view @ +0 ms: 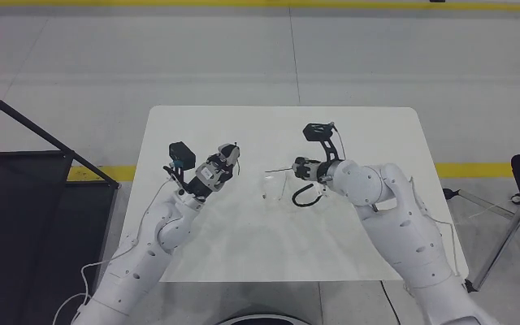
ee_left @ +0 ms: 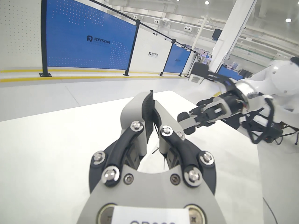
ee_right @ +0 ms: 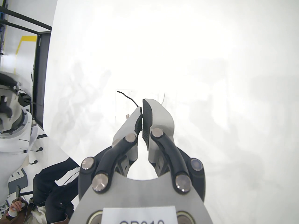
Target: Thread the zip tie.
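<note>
Two grippers hang over the counter (view: 268, 244), well apart, and the threading looks barely begun. The right gripper (ee_right: 142, 104) is pinched tight on the zip tie (ee_right: 127, 97), whose thin black tail sticks out past the pads towards the other arm, free in the air. The left gripper (ee_left: 152, 108) is closed down as well, with a dark strand (ee_left: 156, 150) showing between and below its pads. Whether that strand is the tie's head end cannot be told. No tail sits in a head yet. What seems left is to bring the two ends together, line the tip up with the slot and push it through.
</note>
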`<act>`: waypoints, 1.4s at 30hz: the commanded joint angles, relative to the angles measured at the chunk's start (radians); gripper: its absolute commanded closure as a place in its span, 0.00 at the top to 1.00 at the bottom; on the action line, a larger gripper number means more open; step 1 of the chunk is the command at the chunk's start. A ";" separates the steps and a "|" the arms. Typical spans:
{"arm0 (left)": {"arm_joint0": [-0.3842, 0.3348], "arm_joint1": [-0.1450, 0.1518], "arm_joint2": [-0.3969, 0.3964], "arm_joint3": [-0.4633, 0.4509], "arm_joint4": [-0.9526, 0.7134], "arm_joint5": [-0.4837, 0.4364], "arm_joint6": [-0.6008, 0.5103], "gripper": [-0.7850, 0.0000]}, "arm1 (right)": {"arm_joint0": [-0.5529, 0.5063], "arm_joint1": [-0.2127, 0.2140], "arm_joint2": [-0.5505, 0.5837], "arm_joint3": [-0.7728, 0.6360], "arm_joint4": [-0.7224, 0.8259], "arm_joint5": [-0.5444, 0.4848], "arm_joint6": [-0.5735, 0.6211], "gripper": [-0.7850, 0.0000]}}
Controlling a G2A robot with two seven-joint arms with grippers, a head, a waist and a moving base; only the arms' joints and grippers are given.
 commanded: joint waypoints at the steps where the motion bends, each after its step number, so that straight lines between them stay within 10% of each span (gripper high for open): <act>1: -0.003 -0.005 0.015 0.009 0.035 0.023 0.015 0.00 | -0.048 0.008 0.027 -0.063 -0.010 0.001 -0.005 0.00; 22: -0.001 -0.014 0.035 0.014 0.091 0.060 0.037 0.00 | -0.198 0.030 0.104 -0.227 -0.028 -0.026 -0.067 0.00; 42: -0.039 -0.063 0.128 0.159 0.284 0.168 0.374 0.00 | -0.335 0.043 0.255 -0.282 0.292 -0.215 -0.154 0.00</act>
